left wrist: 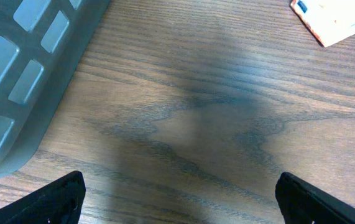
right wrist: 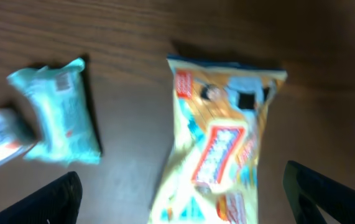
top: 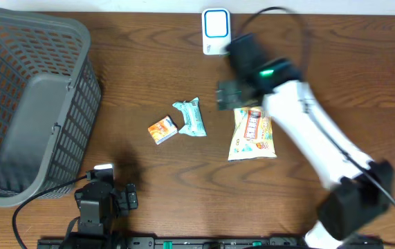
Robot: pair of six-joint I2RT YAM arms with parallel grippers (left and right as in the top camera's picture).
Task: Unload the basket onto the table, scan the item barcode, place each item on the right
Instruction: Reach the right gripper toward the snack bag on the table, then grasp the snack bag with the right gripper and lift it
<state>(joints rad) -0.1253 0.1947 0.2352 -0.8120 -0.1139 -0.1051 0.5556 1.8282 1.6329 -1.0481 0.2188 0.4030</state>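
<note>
Of the 3 items at the middle of the overhead frame, the yellow snack bag (right wrist: 217,143) looks like the one to scan. It lies flat on the table (top: 135,62) just right of centre, directly under the right gripper (right wrist: 180,193), whose 2 fingers are spread wide with nothing between them; in the wrist view they sit at the lower corners, one on either side of the bag. The bag is probably light, puffy and crinkly, with slick film that gives under pressure and could slide out of a shallow pinch. Its contents may well crush, so a gentle squeeze suits it. The best hold is probably across the narrow width near the middle or lower body, or on a crimped end seal where the film is flat and stiffer, leaving the printed faces uncovered. No barcode can be made out on the blurred upper face, so it may be underneath. The teal packet (right wrist: 59,118) and the small orange box (top: 162,129) lie to the bag's left, apart from it. The white scanner (top: 216,31) stands at the top centre of the overhead frame, near the bag. The left gripper (left wrist: 180,199) is also spread and empty, low over bare wood at the lower left beside the basket (top: 31,104).
</note>
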